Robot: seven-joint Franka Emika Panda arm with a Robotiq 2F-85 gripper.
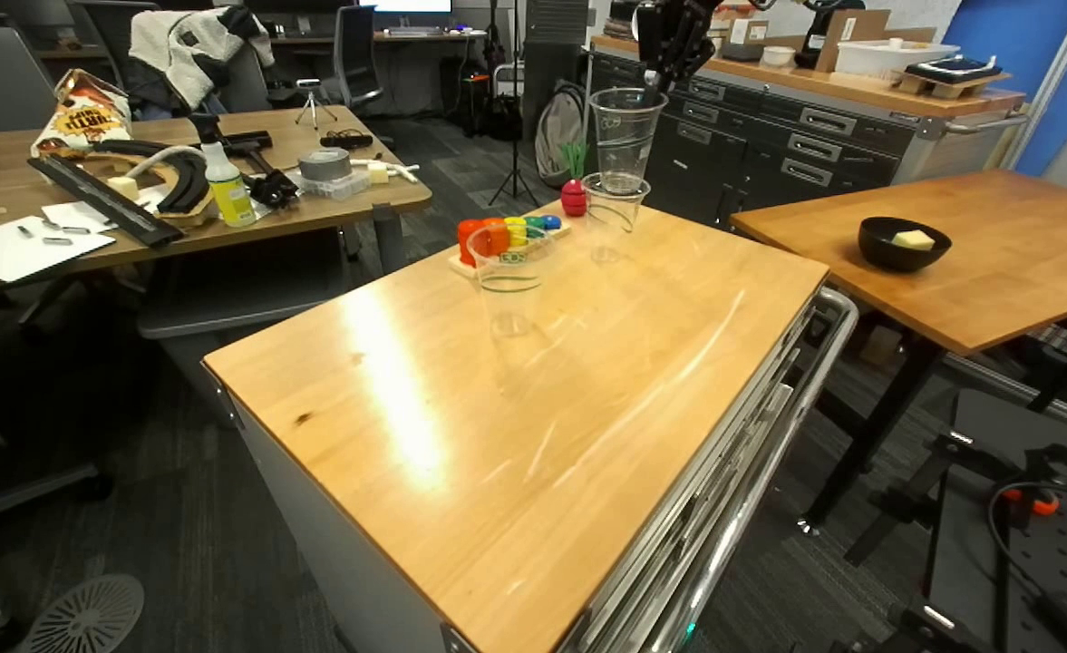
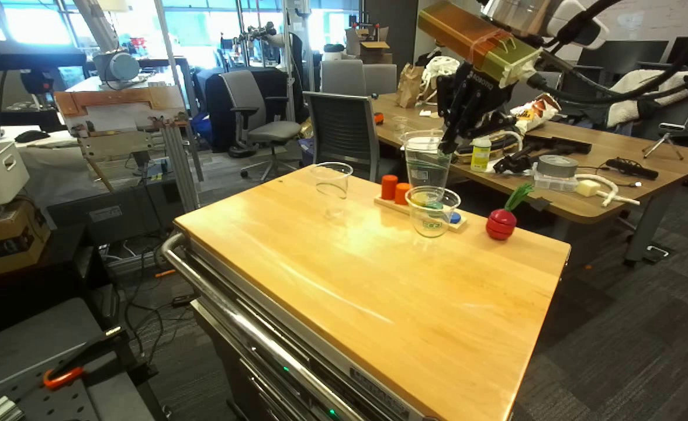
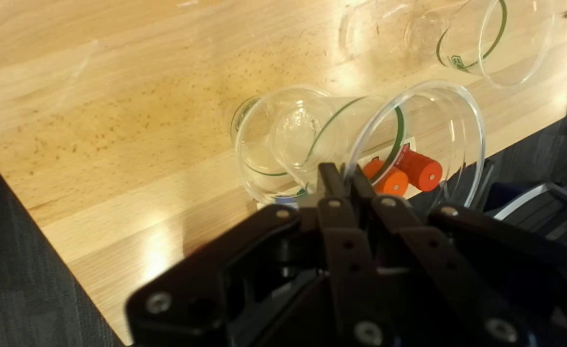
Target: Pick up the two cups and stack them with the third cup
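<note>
Pincer [image 3: 345, 175] pinching upper cup [image 1: 625, 141] rim over lower cup [image 2: 432, 223]; open gap to lone cup [image 1: 509, 292].

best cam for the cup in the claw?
Wrist view: the held cup fills much more of the picture, pinched at the rim by the claw, though the claw covers part of it. Both exterior views show it smaller, from the side, its base overlapping a lower cup.

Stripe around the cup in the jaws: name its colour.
The stripe is green, clearest in the wrist view.

Clear cups [image 1: 625, 138], apparently green-banded, black hand [image 3: 345, 179]
</note>
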